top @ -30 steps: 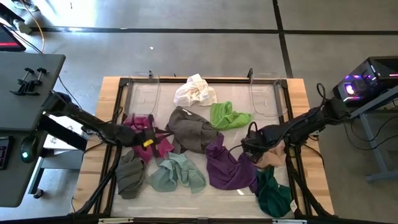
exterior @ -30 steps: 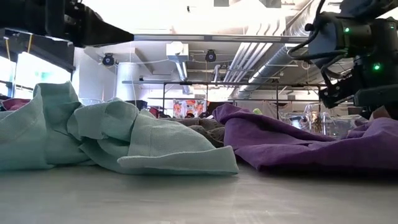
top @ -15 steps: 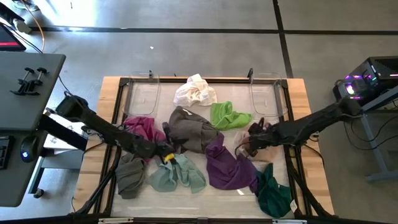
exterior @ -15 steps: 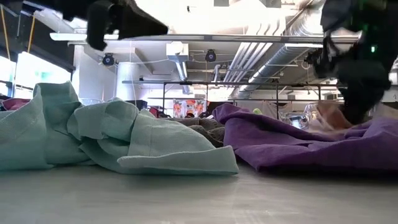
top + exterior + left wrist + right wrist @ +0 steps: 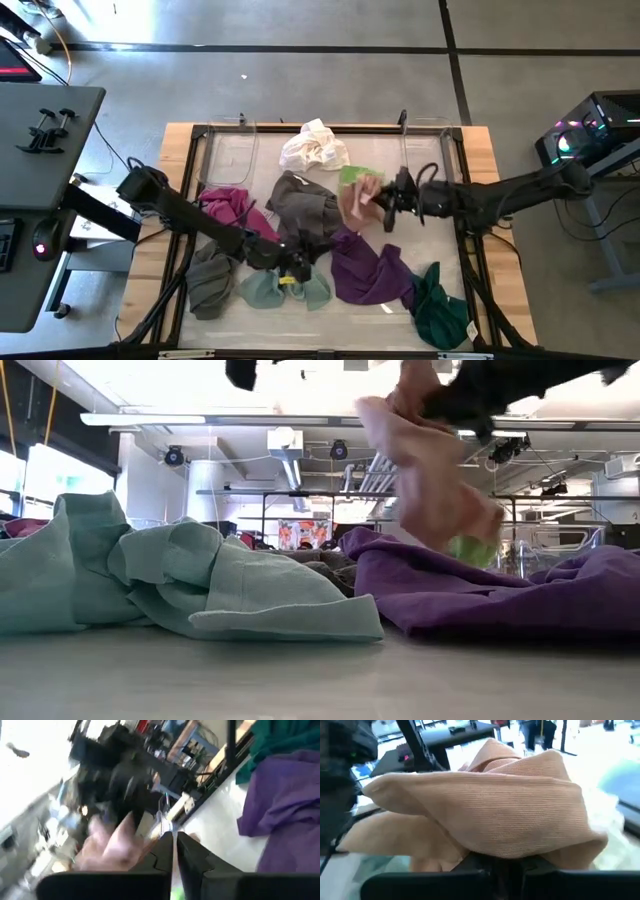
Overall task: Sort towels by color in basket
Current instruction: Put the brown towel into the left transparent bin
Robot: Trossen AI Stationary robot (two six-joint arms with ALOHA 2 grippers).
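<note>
My right gripper (image 5: 385, 206) is shut on a pale pink towel (image 5: 355, 195), held in the air over the lime green towel (image 5: 350, 175) at mid-table. My left gripper (image 5: 295, 270) is shut and holds nothing; it hovers above the mint towel (image 5: 285, 290). Lying loose on the table are a cream towel (image 5: 313, 147), a grey-brown towel (image 5: 305, 208), a magenta towel (image 5: 230, 208), a purple towel (image 5: 365, 270), a dark green towel (image 5: 438, 310) and a grey towel (image 5: 210, 280). My right gripper pinches a bunched fold of the pale pink towel (image 5: 485, 847) between its two fingers, several layers thick. The fingers come nearly level from the table's right. The towel (image 5: 430, 470) billows around and droops below the fingers, slack and clear of the table.
Two clear baskets stand at the table's far edge, one on the left (image 5: 232, 150) and one on the right (image 5: 428, 150). A raised dark frame (image 5: 195, 180) runs around the work area. Bare table shows along the near edge (image 5: 330, 325).
My right gripper has risen and gone toward the table's left and far edge, tipping from pointing down to nearly level, and has lifted the pale pink towel clear of the table. My left gripper has swept toward the right and near edge, from the magenta towel to over the mint towel.
</note>
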